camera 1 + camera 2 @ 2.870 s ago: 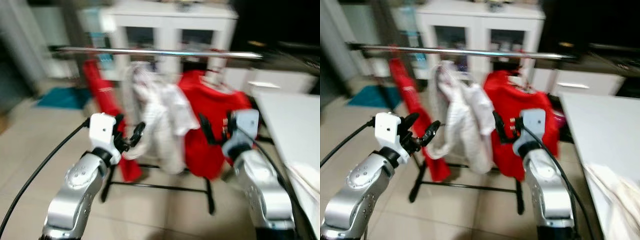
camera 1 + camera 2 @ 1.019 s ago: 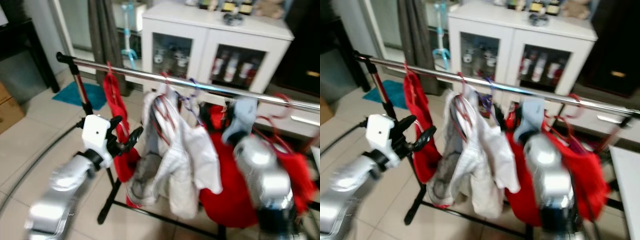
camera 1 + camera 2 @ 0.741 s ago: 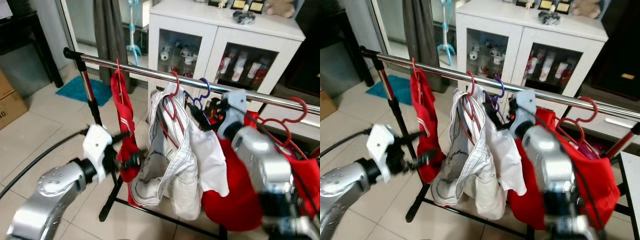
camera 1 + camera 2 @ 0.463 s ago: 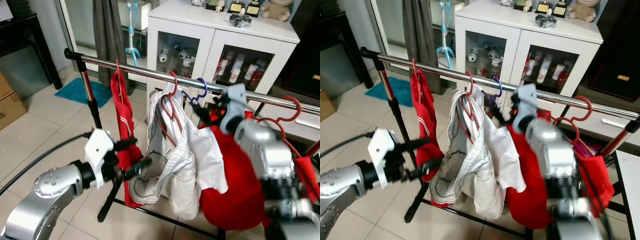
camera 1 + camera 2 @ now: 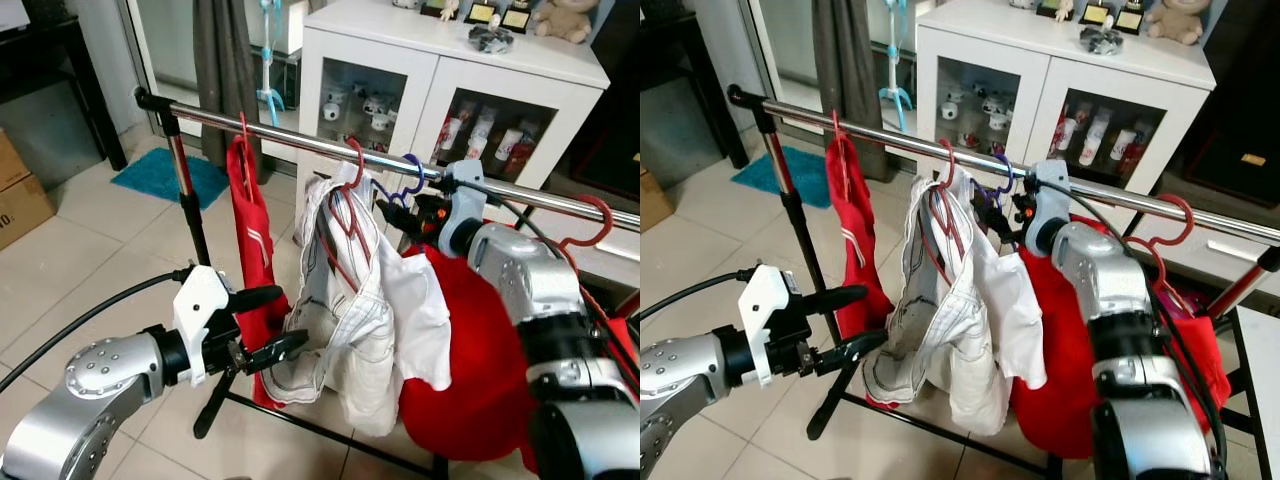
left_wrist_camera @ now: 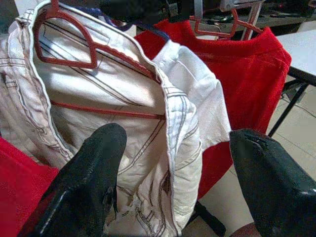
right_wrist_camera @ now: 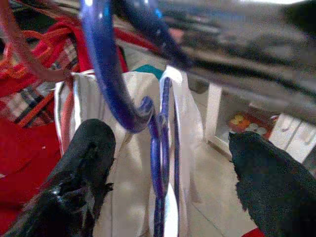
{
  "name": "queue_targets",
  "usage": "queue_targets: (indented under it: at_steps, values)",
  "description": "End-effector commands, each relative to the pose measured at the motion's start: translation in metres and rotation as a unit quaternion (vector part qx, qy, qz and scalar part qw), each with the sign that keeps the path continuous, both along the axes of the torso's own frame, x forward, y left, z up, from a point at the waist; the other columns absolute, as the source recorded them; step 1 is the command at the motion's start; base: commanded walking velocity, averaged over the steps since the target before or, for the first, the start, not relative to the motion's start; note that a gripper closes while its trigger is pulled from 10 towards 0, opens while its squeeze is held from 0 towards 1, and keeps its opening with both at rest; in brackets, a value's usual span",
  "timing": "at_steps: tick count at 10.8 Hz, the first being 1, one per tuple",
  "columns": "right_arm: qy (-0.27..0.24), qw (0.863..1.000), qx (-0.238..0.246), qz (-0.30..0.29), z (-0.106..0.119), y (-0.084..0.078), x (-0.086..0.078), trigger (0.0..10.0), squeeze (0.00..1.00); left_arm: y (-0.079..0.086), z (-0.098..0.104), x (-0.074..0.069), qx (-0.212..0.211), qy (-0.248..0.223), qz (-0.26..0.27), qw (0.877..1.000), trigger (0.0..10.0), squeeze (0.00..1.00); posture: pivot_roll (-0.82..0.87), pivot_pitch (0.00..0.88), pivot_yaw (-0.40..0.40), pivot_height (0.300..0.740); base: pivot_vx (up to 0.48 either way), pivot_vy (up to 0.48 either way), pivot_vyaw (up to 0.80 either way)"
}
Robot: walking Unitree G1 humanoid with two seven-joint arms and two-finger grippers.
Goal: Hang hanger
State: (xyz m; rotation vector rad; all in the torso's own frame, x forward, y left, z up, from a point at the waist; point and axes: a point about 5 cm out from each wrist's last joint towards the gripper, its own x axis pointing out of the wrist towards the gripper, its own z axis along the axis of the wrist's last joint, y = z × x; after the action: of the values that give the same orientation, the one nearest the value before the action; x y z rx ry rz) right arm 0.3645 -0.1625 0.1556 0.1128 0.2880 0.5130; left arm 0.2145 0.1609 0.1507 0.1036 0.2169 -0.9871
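**Already on the rail, but not yet safe**

Seen from the left eye view, the blue hanger (image 5: 405, 178) has its hook over the chrome rail (image 5: 290, 139), just beside a red hanger (image 5: 350, 175), with a white shirt (image 5: 400, 300) draped from it. The right gripper (image 5: 395, 215) sits just under the rail at the hanger's neck, and its finger spread cannot be told here. Lower down, the left gripper (image 5: 262, 325) hovers with its fingers parted and nothing between them, near the pale trousers (image 5: 325, 300) and a red garment (image 5: 255, 250).

From the right eye view, the same hook (image 5: 1002, 172) curls over the rail, and a red shirt (image 5: 1060, 330) hangs behind the right arm.

Along the left wrist view, two black fingers (image 6: 89, 182) stand wide apart in front of the trousers and the white shirt.

Along the right wrist view, the fingers (image 7: 84, 173) are spread wide on either side of the hanger's neck, gripping nothing. The hook is a glossy, thin blue curve, and how deep it sits on the rail cannot be made out.

Judging from this, the hang looks nearly done. The risk is in pulling away: a finger could catch the neck or the shirt and drag the hook off the rail, or knock the red hanger crowded against it.
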Motion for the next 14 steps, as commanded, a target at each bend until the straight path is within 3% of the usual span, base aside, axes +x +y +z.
queue_targets:
  at_steps: [1,10,14]
  values:
    - [0.011,1.000,0.016,-0.012,0.0001,-0.0098,0.0015,0.0,0.00,-0.0011,0.0020,-0.0021,0.004,-0.004,-0.010,1.000,10.0,0.00,0.13,0.000,-0.078,0.740,0.000,0.000,0.00]
    - [0.026,0.998,-0.022,0.044,-0.0061,-0.0078,0.0015,0.0,0.00,-0.0030,0.0013,0.0007,0.018,-0.015,-0.013,1.000,10.0,0.00,0.12,0.000,-0.084,0.740,0.000,0.000,0.00]
    - [0.035,0.999,-0.017,0.034,-0.0076,-0.0084,-0.0006,0.0,0.00,-0.0031,0.0022,0.0016,0.020,-0.023,-0.007,1.000,10.0,0.00,0.12,0.000,-0.085,0.740,0.000,0.000,0.00]
